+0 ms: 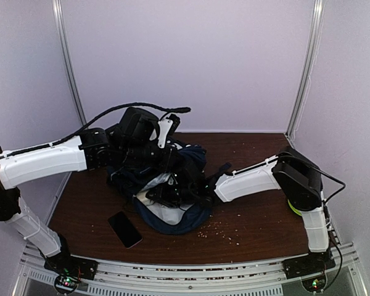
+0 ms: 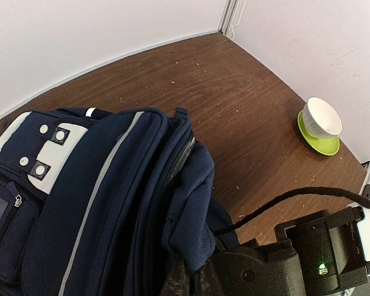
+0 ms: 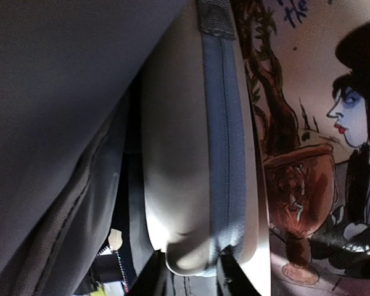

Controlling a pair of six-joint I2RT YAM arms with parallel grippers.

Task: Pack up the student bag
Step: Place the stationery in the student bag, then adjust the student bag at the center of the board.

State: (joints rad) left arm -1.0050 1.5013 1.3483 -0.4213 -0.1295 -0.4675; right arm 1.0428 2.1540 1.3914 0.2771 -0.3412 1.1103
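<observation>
The student bag point(image 1: 194, 161) lies in the middle of the table, navy with grey stripes and white patches point(image 2: 55, 139), its mouth toward the front with light lining showing. My left gripper point(image 2: 194, 279) is shut on a fold of the bag's rim and holds it up; from above it point(image 1: 170, 161) is over the bag's top. My right gripper point(image 3: 191, 274) is deep inside the bag, shut on a beige pencil pouch point(image 3: 185, 166) with a grey-blue strip. An illustrated book cover point(image 3: 314, 154) lies beside the pouch. From above, the right gripper point(image 1: 176, 196) is mostly hidden in the bag's mouth.
A black phone point(image 1: 124, 229) lies flat on the table in front of the bag, to its left. A white cup on a green saucer point(image 2: 320, 123) stands near the right edge, behind my right arm point(image 1: 253, 179). Crumbs dot the brown table point(image 1: 246, 228).
</observation>
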